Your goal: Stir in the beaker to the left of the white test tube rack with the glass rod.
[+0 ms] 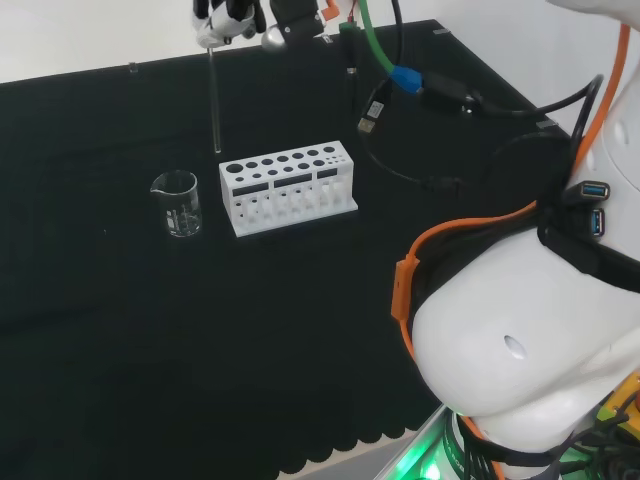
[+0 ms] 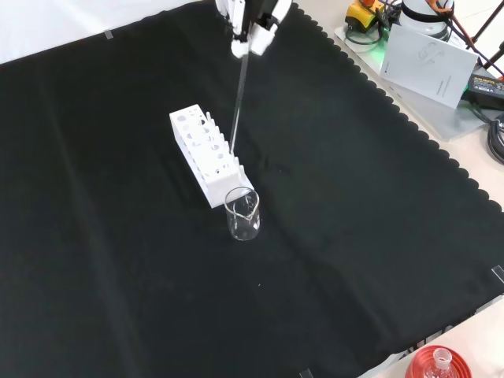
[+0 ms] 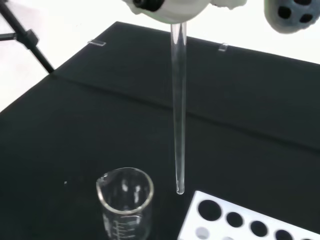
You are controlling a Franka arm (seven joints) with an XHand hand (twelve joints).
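High above the cloth, the hand (image 1: 232, 20) is shut on the top of a clear glass rod (image 1: 215, 97), which hangs straight down. Seen from the front, the hand (image 2: 252, 24) and the rod (image 2: 239, 90) stand over the white test tube rack (image 2: 206, 152). The rod's tip (image 3: 179, 190) hangs free in the air, above and between the rack (image 3: 235, 222) and the beaker (image 3: 125, 202). The small clear beaker (image 1: 177, 203) stands upright just left of the rack (image 1: 286, 187) in the head view and looks empty; from the front the beaker (image 2: 242, 213) is at the rack's near end.
A red ribbed stand with a flask (image 2: 439, 364) sits at the front view's bottom right edge. Papers and gear (image 2: 429, 55) lie off the cloth at the top right there. The arm's cables (image 1: 420, 95) hang right of the rack in the head view.
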